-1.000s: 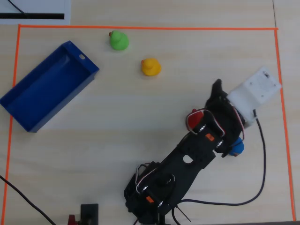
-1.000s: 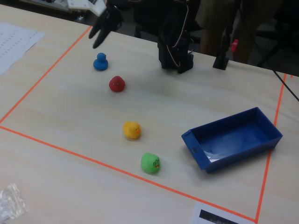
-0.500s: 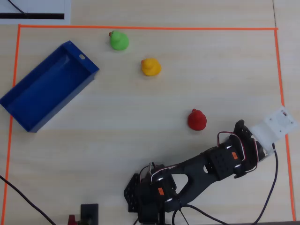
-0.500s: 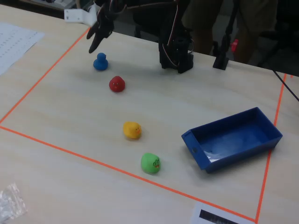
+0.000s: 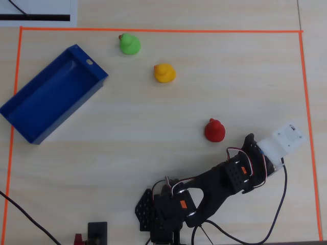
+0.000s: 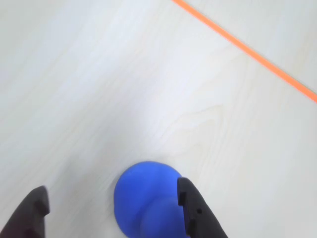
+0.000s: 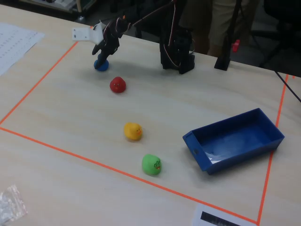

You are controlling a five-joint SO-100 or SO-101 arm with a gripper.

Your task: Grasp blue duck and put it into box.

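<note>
Right now the claw [image 6: 111, 208] hangs spread over the blue duck [image 6: 148, 198], which sits on the surface between the two fingers, nearer the right-hand one in the wrist view. Nothing is pinched yet. In the fixed view the box [image 7: 270, 127] lies well apart, across the taped area past the red duck [image 7: 117, 85].

table [image 5: 153, 132]: pale wood-grain, smooth, slight sheen | blue duck [image 6: 146, 201]: smooth matt, rubbery-looking | box [image 7: 263, 125]: dark blue plastic, glossy floor | gripper [image 6: 111, 208]: matt black plastic fingers
</note>
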